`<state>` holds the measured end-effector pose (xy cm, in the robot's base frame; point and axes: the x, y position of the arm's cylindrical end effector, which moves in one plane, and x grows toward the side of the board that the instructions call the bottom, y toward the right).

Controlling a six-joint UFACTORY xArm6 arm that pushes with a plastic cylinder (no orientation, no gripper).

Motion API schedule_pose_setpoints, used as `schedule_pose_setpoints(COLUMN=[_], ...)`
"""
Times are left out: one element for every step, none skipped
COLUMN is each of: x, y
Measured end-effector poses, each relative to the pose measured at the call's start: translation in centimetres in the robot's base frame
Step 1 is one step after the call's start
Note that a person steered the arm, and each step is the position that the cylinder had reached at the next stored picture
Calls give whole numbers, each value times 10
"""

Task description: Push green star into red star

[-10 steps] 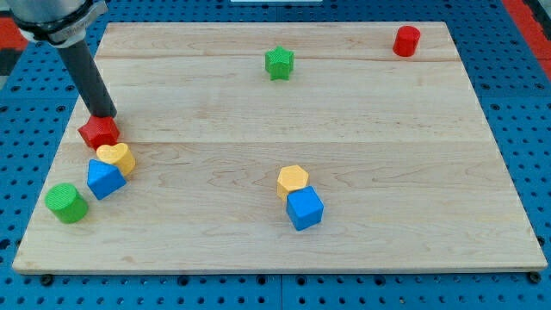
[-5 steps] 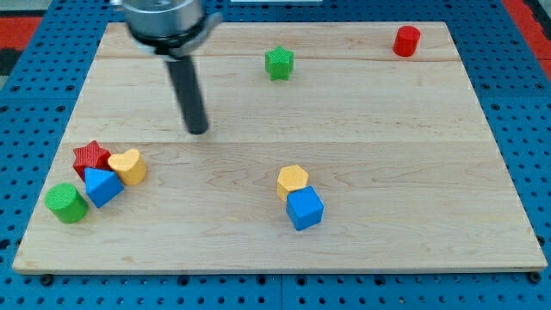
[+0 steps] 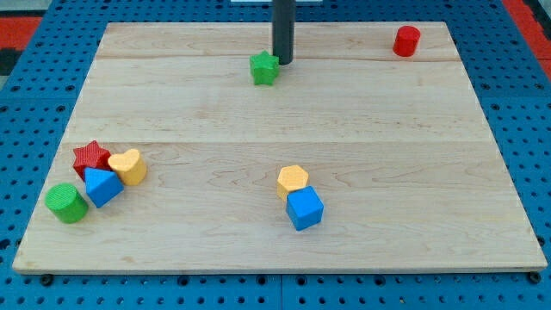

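The green star lies near the view's top, left of centre. My tip stands right against its upper right side. The red star lies far off at the view's left, in a cluster touching a blue block and a yellow heart.
A green cylinder sits just below-left of the cluster. A yellow hexagon touches a blue cube below centre. A red cylinder stands at the top right. The wooden board rests on a blue pegboard.
My tip left the red star, crossed up and right to the green star, and nudged it a little down-left. The red star, blue block and yellow heart shifted down into a tighter cluster.
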<state>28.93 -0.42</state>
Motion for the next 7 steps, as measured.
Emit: schedule_pose_setpoints(x=[24, 59, 68, 39, 42, 83, 119], y=[-18, -25, -42, -44, -82, -99, -120])
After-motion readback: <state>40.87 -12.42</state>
